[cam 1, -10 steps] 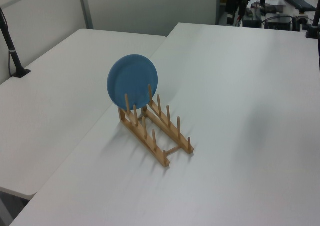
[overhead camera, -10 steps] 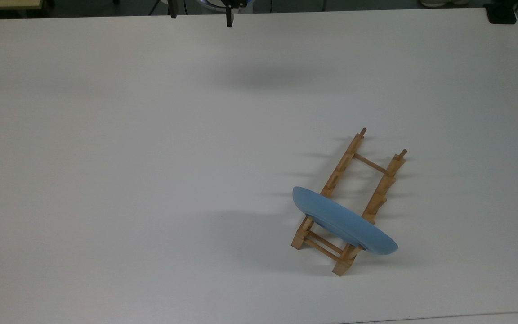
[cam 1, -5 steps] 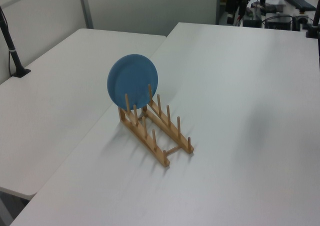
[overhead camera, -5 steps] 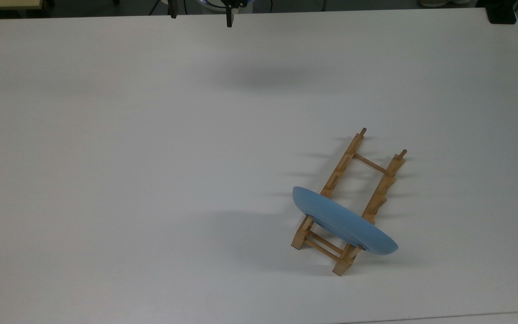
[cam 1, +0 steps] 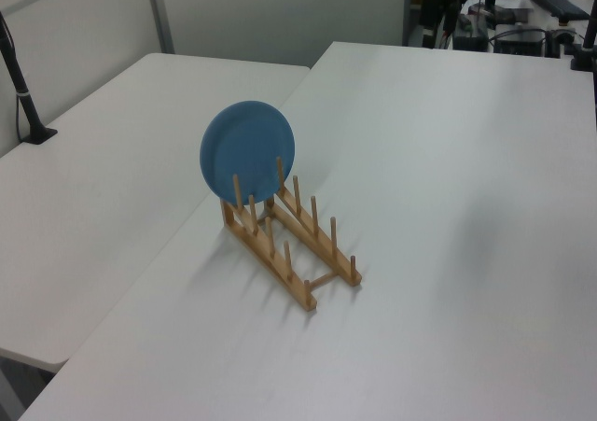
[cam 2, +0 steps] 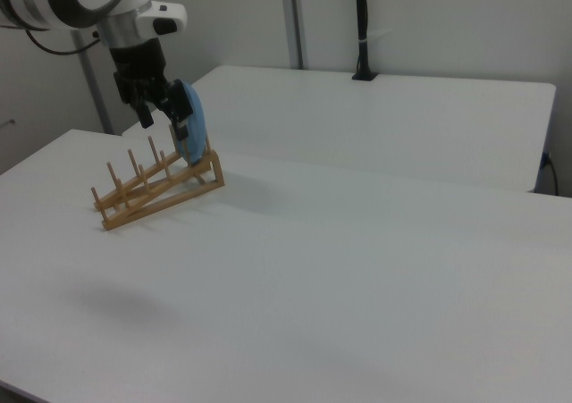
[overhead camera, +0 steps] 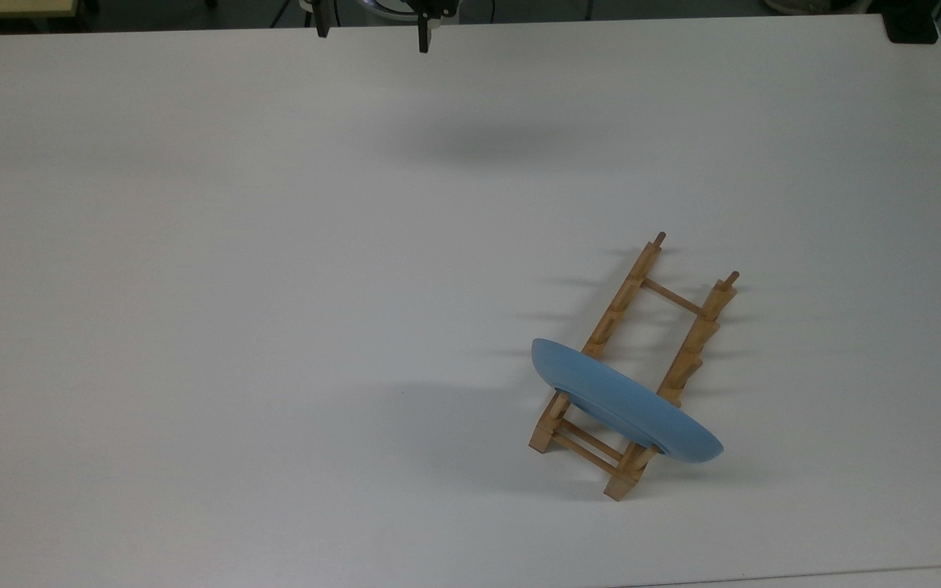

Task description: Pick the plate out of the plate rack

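Standing on edge in the end slot of the small light-brown wooden plate rack (overhead camera: 632,365), the round light-blue plate (overhead camera: 624,402) leans slightly and sits well apart from the black two-finger gripper (overhead camera: 372,33). From the top view the plate reads as a thin blue crescent crossing both rails near the rack's lower end, and the rack's ladder-like form of two notched rails joined by thin cross dowels is plain. The left view gives what the top view cannot: the plate's (cam 1: 247,150) broad round face turned toward the camera, and the rack's (cam 1: 289,237) short upright pegs rising in two rows, all of them bare except the pair at the far end that props the plate. In the right view the plate (cam 2: 191,128) is seen nearly edge-on at the raised end of the rack (cam 2: 157,188), with the gripper (cam 2: 157,110) and the white arm overlapping it in the picture. The top view settles that overlap, placing the two dark fingertips (overhead camera: 424,36) spread wide apart, holding nothing, high at the far edge of the white table (overhead camera: 274,286). A soft shadow lies on the table below the gripper
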Controlling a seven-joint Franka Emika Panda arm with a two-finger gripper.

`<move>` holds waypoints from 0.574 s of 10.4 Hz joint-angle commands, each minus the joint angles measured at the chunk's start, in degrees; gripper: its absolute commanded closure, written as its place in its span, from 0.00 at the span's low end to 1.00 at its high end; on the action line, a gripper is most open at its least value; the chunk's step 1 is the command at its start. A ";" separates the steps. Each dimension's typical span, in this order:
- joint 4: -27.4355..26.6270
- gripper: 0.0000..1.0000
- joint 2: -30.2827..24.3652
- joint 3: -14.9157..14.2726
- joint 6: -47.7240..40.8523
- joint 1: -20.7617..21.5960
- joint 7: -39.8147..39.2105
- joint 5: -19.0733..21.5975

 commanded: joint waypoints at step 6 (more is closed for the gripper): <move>0.92 0.00 2.56 -0.37 -1.09 0.95 -13.36 -2.11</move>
